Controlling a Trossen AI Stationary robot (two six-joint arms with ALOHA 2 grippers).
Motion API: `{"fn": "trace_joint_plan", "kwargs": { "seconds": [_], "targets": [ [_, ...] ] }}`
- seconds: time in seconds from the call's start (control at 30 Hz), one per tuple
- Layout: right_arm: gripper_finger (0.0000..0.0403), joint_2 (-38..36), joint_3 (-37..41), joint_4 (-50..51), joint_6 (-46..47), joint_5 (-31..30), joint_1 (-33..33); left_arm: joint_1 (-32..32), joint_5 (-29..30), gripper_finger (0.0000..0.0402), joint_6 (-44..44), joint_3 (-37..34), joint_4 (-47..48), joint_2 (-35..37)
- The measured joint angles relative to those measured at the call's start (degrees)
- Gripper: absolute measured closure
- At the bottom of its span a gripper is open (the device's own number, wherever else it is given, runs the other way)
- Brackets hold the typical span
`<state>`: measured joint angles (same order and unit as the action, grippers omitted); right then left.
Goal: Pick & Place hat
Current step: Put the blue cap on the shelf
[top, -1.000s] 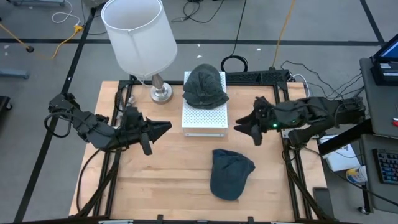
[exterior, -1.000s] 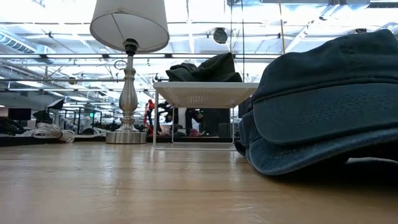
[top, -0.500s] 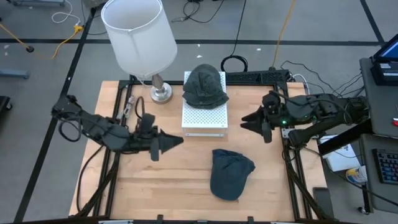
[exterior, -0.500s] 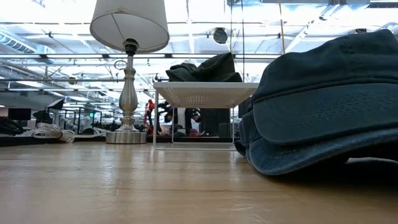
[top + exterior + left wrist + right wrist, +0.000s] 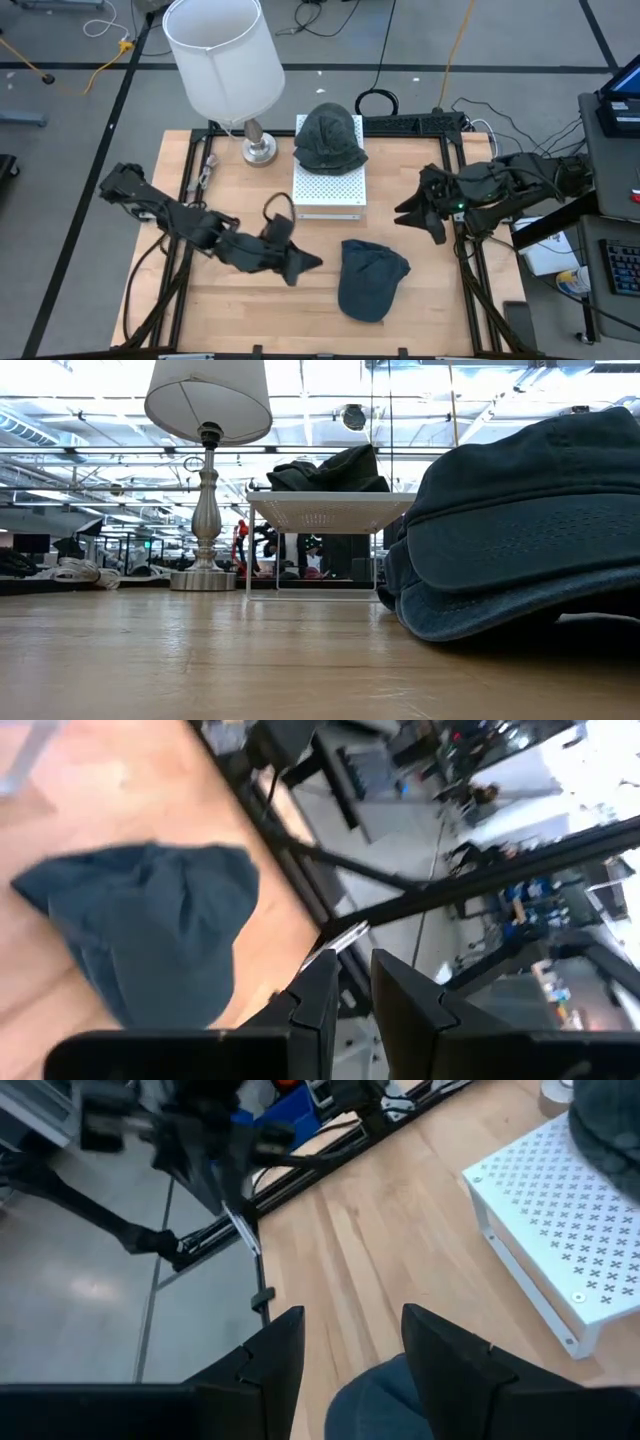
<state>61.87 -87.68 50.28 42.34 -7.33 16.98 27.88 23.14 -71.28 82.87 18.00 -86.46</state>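
Note:
A blue cap (image 5: 372, 280) lies flat on the wooden table near its near edge and fills the right of the low view (image 5: 520, 530). A dark grey hat (image 5: 330, 138) rests on a white perforated stand (image 5: 330, 190). My left gripper (image 5: 312, 264) hovers just left of the blue cap, its fingers close together with only a narrow slit (image 5: 353, 965); the cap (image 5: 140, 940) shows ahead of it. My right gripper (image 5: 410, 215) is open (image 5: 352, 1320), right of the stand and beyond the cap (image 5: 380, 1400). Neither gripper shows in the low view.
A lamp with a white shade (image 5: 225, 60) stands at the far left on its metal base (image 5: 259, 150), left of the stand (image 5: 560, 1230). Black frame rails (image 5: 470, 270) run along the table's sides. Bare wood (image 5: 240, 310) lies left of the cap.
My left arm has swung from the table's left-middle toward the near edge and to the right, ending close beside the blue cap. My right gripper has drawn back a little toward the table's right edge. Both hats have stayed put.

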Motion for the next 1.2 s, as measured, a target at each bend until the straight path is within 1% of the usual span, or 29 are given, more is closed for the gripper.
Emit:
{"fn": "trace_joint_plan", "kwargs": {
  "seconds": [0.1,0.17,0.23,0.33,0.43,0.53,0.63,0.73,0.87,0.97,1.07,1.13,1.2],
  "targets": [
    [0.0238,0.0,0.0,0.0,-0.4,0.0,0.8,-0.1,-3.3,0.0326,-1.3,0.0,0.4,-2.3],
    [0.0238,0.0,0.0,-0.1,-0.6,0.0,1.3,-0.1,-4.4,0.0307,-2.1,0.0,0.6,-3.9],
    [0.0238,0.0,0.0,-0.2,-0.6,0.0,1.8,-0.2,-6.2,0.0275,-3.9,0.0,2.2,-5.7],
    [0.0238,0.0,0.0,-0.3,-1.0,-0.1,2.3,-0.2,-8.5,0.0216,-7.4,0.0,4.4,-8.5],
    [0.0238,0.0,0.0,-0.3,-1.1,-0.2,2.3,-0.2,-10.5,0.0163,-8.7,0.0,6.7,-11.0],
    [0.0238,0.0,0.0,-0.3,-1.2,-0.3,2.3,-0.2,-11.3,0.0123,-10.3,0.0,7.6,-13.8],
    [0.0238,0.0,0.0,-0.6,-1.2,-0.3,2.3,-0.2,-11.3,0.0099,-10.5,0.0,7.1,-16.1],
    [0.0238,0.0,0.0,-1.7,-2.2,-0.3,2.3,-0.1,-11.7,0.0085,-10.5,0.0,6.8,-18.5],
    [0.0238,0.0,0.0,-3.3,-4.2,0.0,2.3,0.0,-11.1,0.0081,-10.0,0.0,5.7,-21.6],
    [0.0238,0.0,0.0,-3.4,-4.4,0.0,2.3,-0.1,-9.1,0.0080,-9.0,0.0,4.5,-23.8],
    [0.0238,0.0,0.0,-3.4,-5.9,0.1,2.3,-0.4,-5.6,0.0080,-6.0,0.0,1.5,-26.0],
    [0.0238,0.0,0.0,-3.4,-6.7,0.2,2.3,-1.0,-5.1,0.0080,-4.7,0.0,-0.7,-27.5],
    [0.0238,0.0,0.0,-3.4,-7.6,1.6,2.3,-1.5,-5.2,0.0080,-2.7,0.0,-2.9,-28.9]
  ]
}}
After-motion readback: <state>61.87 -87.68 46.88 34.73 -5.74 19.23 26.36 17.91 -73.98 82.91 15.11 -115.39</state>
